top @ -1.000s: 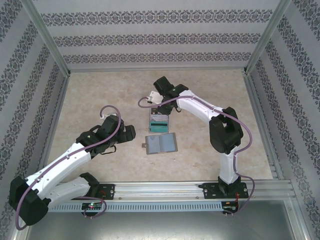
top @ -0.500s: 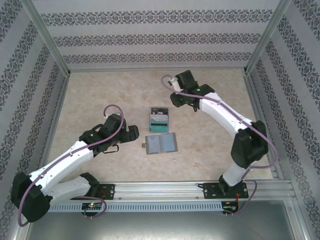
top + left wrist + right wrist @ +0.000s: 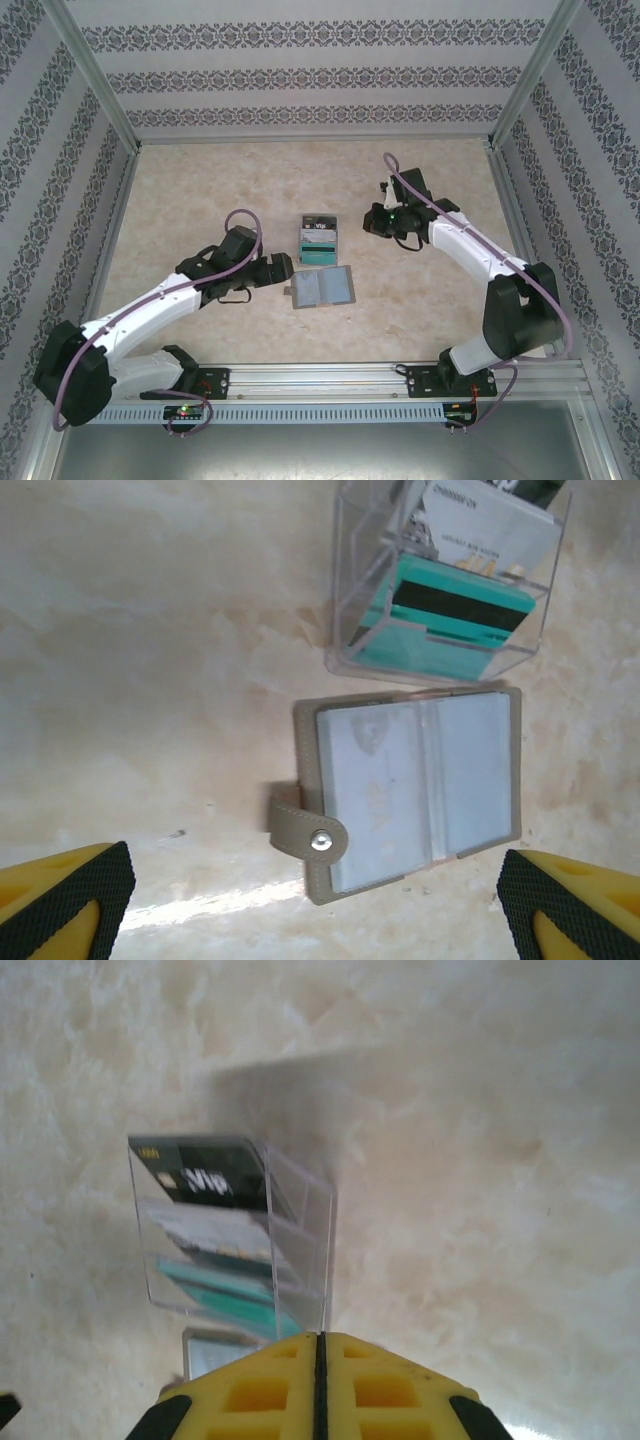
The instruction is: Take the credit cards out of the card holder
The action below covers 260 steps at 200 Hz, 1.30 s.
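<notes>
The card holder (image 3: 410, 785) is laid open and flat on the table (image 3: 150, 630), toward the near edge and about midway between the two arms. Its cover is of matte grey-brown, leather-like stuff, and two bluish-grey, faintly glossy pocket panels are seen inside. A rounded strap (image 3: 305, 830) with a metal snap is stuck out from its left side. Whether any card is lodged in the pockets cannot be told.

The credit cards (image 3: 460, 605) are stood slanted in a clear, hard plastic box (image 3: 350, 570) just beyond the holder, close to it but apart. A teal card with a black stripe is set in front, pale grey ones behind it, and a dark one with pale lettering at the back.

The table is smooth, with a beige marbled pattern. The left gripper (image 3: 288, 270) is held just left of the holder, its yellow fingers (image 3: 60, 900) with black ribbed pads spread wide and nothing between them. The right gripper (image 3: 372, 224) is held to the right of the box, apart from it, its yellow fingers (image 3: 260, 1390) pressed together on nothing. The space is enclosed by patterned walls (image 3: 300, 75).
</notes>
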{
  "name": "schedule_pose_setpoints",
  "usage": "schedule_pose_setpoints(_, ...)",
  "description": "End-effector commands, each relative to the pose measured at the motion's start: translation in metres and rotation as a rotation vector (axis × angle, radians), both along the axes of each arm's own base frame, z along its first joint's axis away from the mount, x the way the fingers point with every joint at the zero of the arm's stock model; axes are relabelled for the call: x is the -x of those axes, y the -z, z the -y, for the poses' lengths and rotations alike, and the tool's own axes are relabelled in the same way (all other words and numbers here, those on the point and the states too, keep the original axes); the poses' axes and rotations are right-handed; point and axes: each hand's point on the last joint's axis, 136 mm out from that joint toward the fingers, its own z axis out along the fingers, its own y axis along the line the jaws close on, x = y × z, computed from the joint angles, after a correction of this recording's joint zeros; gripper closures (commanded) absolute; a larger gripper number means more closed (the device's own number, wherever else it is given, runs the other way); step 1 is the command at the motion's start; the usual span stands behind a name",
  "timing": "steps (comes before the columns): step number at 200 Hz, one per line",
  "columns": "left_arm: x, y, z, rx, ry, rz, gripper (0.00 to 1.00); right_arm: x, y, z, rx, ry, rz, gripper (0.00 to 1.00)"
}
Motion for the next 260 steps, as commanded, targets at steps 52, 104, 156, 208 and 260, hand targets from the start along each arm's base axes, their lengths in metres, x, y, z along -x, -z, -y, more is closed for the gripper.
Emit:
schedule_pose_setpoints(52, -0.001, 0.021, 0.039, 0.110, 0.082, -0.123, 0.31, 0.081, 0.060, -0.022, 0.057, -0.044, -0.131, 1.00)
schedule_pose_setpoints(104, -0.003, 0.037, 0.055, 0.106, 0.135, -0.197, 0.44, 0.104, 0.096, -0.028, 0.093, -0.055, -0.175, 1.00)
schedule_pose_setpoints(156, -0.006, 0.044, 0.067, 0.080, 0.189, -0.214, 0.46, 0.104, 0.117, -0.034, 0.106, -0.071, -0.189, 0.99)
schedule_pose_setpoints(208, -0.004, 0.055, 0.064, 0.047, 0.195, -0.238, 0.50, 0.116, 0.125, -0.049, 0.105, -0.089, -0.207, 1.00)
schedule_pose_setpoints(260, 0.000, 0.070, 0.052, -0.021, 0.174, -0.265, 0.54, 0.118, 0.124, -0.052, 0.116, -0.069, -0.201, 1.00)
